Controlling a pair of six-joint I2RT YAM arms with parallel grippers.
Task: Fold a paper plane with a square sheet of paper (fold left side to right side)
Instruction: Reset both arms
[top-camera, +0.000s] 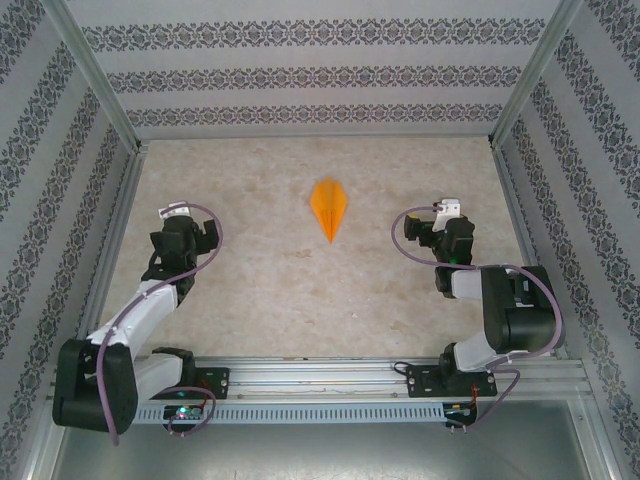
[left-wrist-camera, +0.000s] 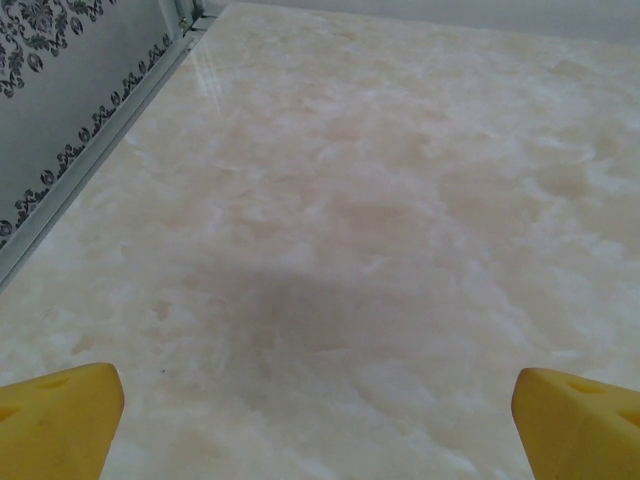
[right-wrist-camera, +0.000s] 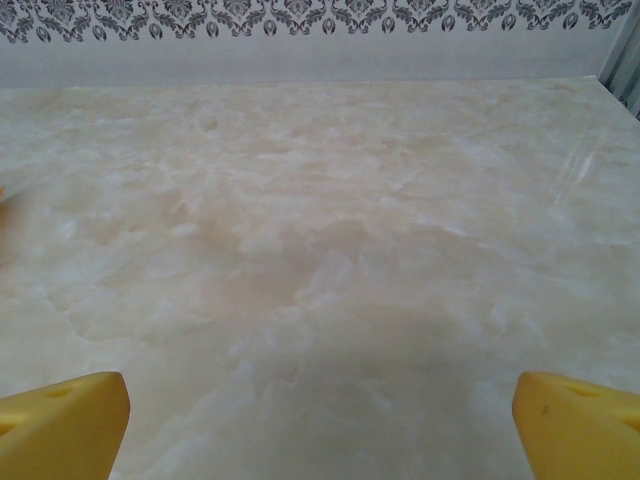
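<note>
L gripper (top-camera: 182, 213) mid-left of frame, yellow fingers (left-wrist-camera: 60, 415) wide apart over bare tabletop | paper plane (top-camera: 329, 205) upper centre, flat on marble table (top-camera: 260, 290) btwn both arms, well apart, tip toward frame bottom | R gripper (top-camera: 447, 210) mid-right, jaws spread wide too

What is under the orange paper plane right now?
The paper plane lies on the pale marble-look table, and bare table shows all around it. The spot directly beneath is covered by the paper and cannot be seen.
</note>
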